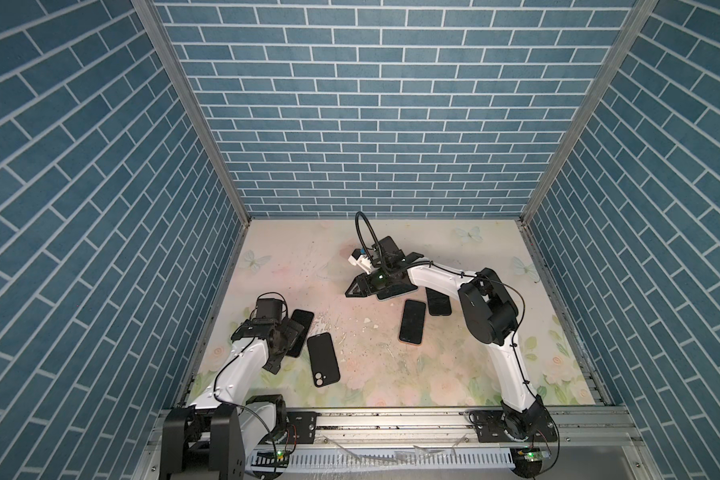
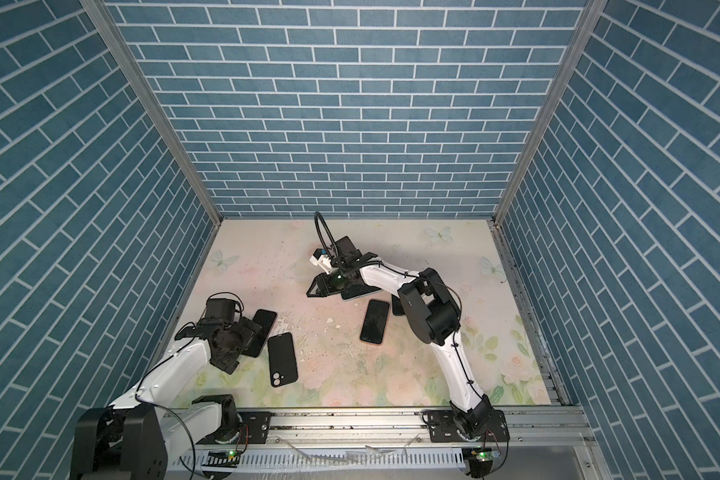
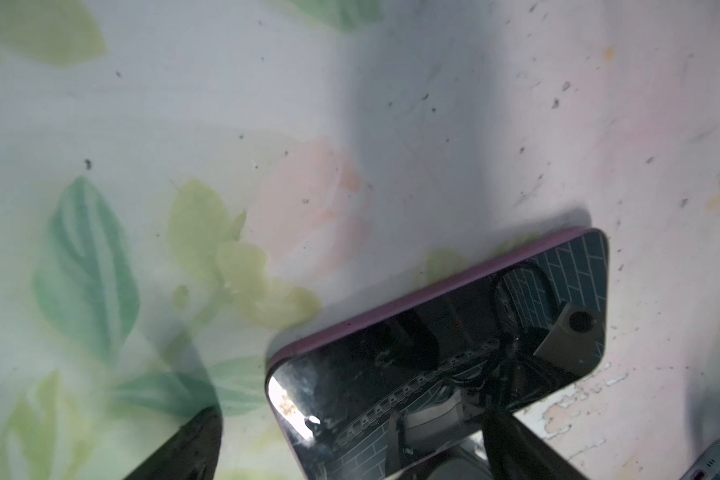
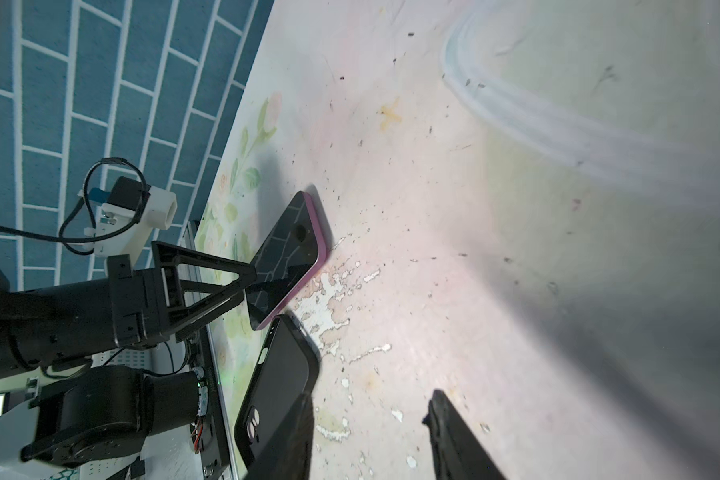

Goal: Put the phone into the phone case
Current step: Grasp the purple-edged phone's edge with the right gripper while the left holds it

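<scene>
Phone [image 1: 304, 328]: lying flat, lower left in both top views, beside case [image 1: 323, 360]. Stiff, slick, fragile; long edges looking safest. Left hand [image 3: 352, 411] standing open over it; right hand [image 4: 371, 395] hanging open, empty.

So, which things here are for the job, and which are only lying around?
For the job, it seems: purple-edged phone, black case, left gripper, open over that phone.

Lying about: orange-edged phone, dark phone beside it, phone farthest back.
</scene>
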`<state>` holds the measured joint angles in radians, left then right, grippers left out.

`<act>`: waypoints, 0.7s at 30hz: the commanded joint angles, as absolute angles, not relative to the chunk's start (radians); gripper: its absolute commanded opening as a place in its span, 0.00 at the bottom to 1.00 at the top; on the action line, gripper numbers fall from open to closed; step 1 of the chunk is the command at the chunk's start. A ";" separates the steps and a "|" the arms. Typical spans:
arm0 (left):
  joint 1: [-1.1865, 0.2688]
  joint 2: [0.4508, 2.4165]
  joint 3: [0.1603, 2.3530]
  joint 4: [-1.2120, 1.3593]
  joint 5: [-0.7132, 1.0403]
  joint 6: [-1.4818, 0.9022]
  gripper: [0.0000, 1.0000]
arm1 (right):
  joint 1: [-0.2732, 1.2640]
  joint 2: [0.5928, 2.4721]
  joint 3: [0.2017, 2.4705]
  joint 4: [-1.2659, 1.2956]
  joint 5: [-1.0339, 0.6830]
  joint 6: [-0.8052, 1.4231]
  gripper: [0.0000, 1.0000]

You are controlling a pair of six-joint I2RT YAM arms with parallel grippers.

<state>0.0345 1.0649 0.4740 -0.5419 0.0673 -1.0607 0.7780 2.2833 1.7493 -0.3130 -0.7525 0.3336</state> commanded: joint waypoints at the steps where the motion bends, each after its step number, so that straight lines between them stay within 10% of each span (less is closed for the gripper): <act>1: 0.051 1.080 0.439 -0.503 0.079 -1.059 1.00 | 0.801 2.348 1.821 -0.367 -0.785 0.304 0.46; 21: 0.085 1.164 0.365 -0.313 0.124 -1.021 0.99 | 0.887 2.617 2.086 -0.284 -0.843 0.448 0.46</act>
